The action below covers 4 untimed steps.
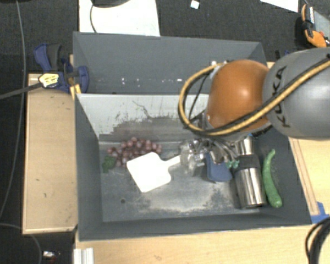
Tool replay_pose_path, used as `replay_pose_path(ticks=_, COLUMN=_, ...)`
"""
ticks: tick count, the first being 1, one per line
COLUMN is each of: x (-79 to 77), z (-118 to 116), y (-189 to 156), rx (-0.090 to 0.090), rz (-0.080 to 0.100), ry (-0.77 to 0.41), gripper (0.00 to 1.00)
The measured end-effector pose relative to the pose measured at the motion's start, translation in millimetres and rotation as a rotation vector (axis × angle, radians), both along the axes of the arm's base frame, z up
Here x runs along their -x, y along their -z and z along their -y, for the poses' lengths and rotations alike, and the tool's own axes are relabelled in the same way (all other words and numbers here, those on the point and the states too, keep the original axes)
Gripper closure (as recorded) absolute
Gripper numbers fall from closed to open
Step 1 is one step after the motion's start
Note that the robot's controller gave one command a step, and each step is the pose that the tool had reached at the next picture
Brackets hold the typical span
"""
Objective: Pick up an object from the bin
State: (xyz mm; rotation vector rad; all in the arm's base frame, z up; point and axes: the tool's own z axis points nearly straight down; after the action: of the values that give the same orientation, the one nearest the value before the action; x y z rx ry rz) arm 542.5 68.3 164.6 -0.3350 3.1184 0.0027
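1. Your gripper (191,159) sits low in the bin (170,65), right of centre, under the arm's orange cover (236,95). From this view you cannot tell whether it is open or closed.
2. The nearest thing is the white flat spatula (149,172), lying on the bin floor just to the view's left of the gripper.
3. Its broad blade lies toward the left and front. Its thin handle runs up and to the right, so the long axis points almost straight at the gripper. The handle's tip ends at the gripper, but you cannot confirm contact.
4. A grasp here would likely need to close across that handle, not along it.
5. A bunch of purple grapes (133,149) lies just behind the blade, close to or touching it.
6. On the gripper's other side, a blue thing (217,171) lies just beside it, partly hidden by the wrist. Next come a metal cylinder (248,186) and a long green pepper (271,179) by the right wall.
7. The blue thing looks likeliest to be nudged.
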Motion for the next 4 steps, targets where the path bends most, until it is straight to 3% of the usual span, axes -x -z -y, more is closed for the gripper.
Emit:
replay_pose_path(ticks=1, x=6.5, z=37, y=96, rx=-0.001, rz=0.001, ry=0.078, gripper=1.00)
replay_pose_path(ticks=2, x=-36.4, z=53, y=-21, rx=-0.006, rz=0.008, ry=0.381, gripper=0.00)
replay_pose_path(ticks=3, x=-41.4, z=55, y=-29, rx=-0.007, rz=0.012, ry=0.385, gripper=0.00)
replay_pose_path(ticks=4, x=-34.8, z=52, y=56, rx=-0.008, rz=0.021, ry=0.302, gripper=0.00)
